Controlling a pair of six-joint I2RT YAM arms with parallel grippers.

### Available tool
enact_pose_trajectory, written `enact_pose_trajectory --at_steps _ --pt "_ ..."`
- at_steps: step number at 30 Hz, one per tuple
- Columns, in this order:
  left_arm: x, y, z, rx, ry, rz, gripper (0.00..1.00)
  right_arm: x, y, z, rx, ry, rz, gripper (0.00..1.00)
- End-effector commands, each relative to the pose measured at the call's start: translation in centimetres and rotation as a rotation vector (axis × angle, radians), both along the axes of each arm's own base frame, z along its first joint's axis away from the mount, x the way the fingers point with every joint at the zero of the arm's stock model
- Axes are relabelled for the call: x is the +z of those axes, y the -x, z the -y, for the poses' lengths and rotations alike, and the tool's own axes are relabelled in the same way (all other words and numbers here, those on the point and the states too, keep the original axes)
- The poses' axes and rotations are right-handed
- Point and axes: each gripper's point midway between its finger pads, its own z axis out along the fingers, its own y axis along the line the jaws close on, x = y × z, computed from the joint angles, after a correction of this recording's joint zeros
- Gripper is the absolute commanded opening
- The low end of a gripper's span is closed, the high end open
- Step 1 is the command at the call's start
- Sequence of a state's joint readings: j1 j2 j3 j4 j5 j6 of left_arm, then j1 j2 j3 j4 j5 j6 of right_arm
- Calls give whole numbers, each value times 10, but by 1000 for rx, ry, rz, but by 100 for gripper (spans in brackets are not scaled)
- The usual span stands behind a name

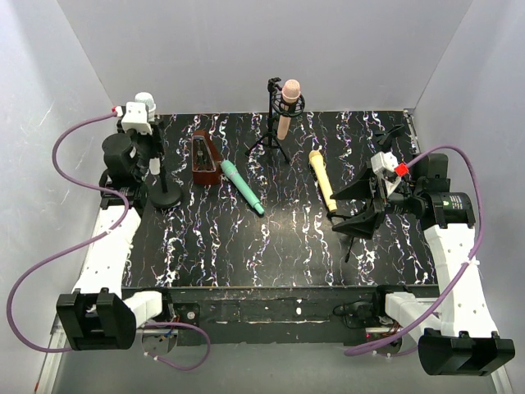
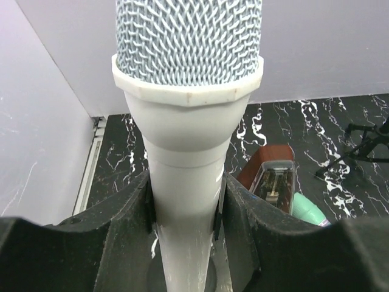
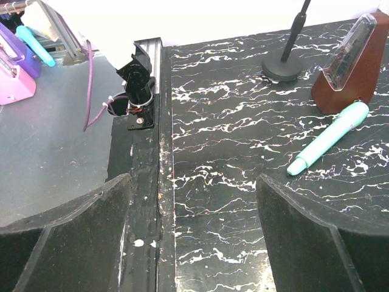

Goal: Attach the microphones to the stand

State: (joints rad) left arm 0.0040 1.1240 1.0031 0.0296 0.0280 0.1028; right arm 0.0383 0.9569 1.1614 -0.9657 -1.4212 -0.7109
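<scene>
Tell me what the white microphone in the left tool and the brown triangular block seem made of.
White stick microphone: head a woven wire mesh, likely metal; collar and body smooth matte white, probably plastic, collar slightly scuffed. Brown triangular block: glossy reddish-brown casing, wood or wood-look plastic, with a clear glare-catching front cover.

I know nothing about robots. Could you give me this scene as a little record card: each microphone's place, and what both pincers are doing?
White microphone: upright, gripped by left pincer, near round-base stand
Pink microphone: upright in tripod stand at the back
Teal microphone: lying on table beside brown block
Yellow microphone: lying on table, right of centre
Right pincer: open, holding nothing
</scene>
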Motion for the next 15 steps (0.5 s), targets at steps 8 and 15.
enact_pose_trajectory --at_steps 8,15 --pt "31 8 -3 -13 33 190 6 3 4 0 17 -26 11 89" --pt "10 21 -8 21 60 147 23 3 4 0 16 -26 11 89"
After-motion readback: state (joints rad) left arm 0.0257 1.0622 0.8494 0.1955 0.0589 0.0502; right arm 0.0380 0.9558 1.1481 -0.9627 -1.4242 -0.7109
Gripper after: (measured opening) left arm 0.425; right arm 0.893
